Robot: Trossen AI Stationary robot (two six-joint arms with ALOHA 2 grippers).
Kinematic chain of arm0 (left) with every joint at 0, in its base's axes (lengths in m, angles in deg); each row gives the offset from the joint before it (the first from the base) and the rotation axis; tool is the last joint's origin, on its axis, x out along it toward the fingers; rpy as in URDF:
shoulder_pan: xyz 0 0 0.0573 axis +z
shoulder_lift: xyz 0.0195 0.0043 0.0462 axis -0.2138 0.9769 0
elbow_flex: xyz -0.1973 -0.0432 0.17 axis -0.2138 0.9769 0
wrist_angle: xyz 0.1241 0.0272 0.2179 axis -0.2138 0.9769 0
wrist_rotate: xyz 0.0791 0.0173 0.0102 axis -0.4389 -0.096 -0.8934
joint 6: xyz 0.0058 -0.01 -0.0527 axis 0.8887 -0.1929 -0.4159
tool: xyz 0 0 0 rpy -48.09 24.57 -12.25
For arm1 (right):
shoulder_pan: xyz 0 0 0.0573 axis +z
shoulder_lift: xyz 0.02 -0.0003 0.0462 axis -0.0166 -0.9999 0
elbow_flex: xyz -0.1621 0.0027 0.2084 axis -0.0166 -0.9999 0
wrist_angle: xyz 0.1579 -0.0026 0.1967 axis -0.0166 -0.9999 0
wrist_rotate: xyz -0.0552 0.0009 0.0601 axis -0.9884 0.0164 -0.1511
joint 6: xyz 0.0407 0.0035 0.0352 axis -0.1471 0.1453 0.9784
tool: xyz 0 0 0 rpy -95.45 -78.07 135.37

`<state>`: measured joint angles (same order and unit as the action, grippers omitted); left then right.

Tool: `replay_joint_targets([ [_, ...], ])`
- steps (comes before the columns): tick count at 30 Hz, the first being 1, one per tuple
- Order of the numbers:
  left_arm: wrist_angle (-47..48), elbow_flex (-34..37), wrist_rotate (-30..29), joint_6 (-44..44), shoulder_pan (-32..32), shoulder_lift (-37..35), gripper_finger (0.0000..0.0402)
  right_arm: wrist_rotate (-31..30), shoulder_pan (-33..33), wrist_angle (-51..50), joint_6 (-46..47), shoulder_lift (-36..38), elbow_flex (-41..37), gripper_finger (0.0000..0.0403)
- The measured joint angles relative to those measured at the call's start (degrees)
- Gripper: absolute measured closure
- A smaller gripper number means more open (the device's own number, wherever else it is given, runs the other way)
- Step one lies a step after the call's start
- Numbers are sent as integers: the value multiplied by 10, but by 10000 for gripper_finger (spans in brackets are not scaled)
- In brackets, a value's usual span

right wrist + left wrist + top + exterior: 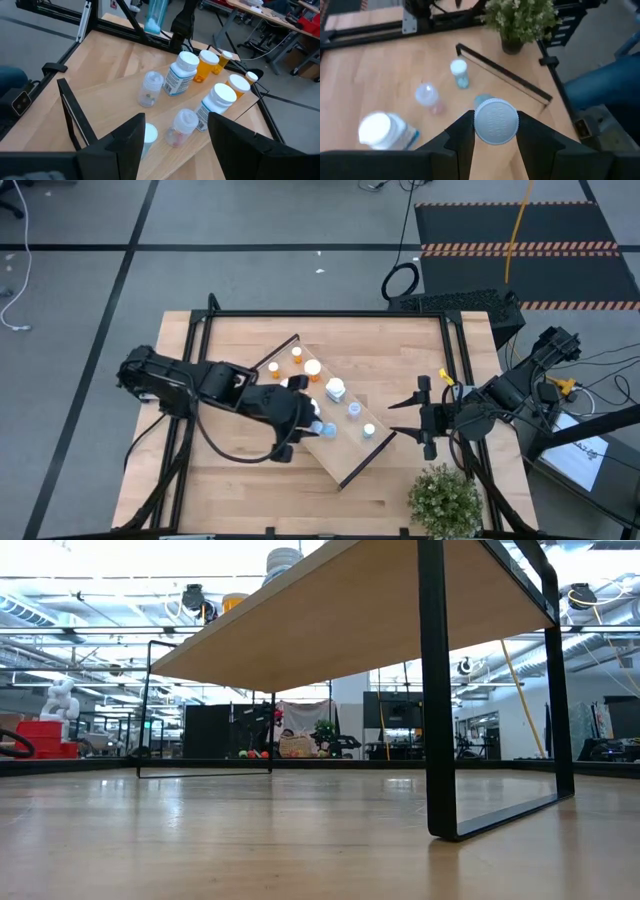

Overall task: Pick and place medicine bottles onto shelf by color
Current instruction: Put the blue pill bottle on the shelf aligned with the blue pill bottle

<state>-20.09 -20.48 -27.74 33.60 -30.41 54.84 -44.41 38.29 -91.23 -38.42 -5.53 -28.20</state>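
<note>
Left gripper [495, 131] jaws grasp a pale bottle [495, 120]; right gripper [175, 131] jaws released; labels unreadable.

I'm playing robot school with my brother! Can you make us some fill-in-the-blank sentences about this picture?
1. The left gripper is shut on a bottle with a ____ cap.
2. The right gripper holds ____.
3. The green potted plant stands on the table nearest the ____ arm.
4. The bottles stand on the ____.

Missing words: white; nothing; right; shelf
</note>
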Motion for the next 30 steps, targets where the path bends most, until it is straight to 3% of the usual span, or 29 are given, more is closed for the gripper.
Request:
replay_joint_targets([
  [15, 60, -170, 11, 36, -2, 139, 266, 2, 0, 46, -24, -2, -22, 191],
  [30, 73, -185, 5, 22, -24, 205, 266, 2, 0, 45, -38, -1, -23, 191],
])
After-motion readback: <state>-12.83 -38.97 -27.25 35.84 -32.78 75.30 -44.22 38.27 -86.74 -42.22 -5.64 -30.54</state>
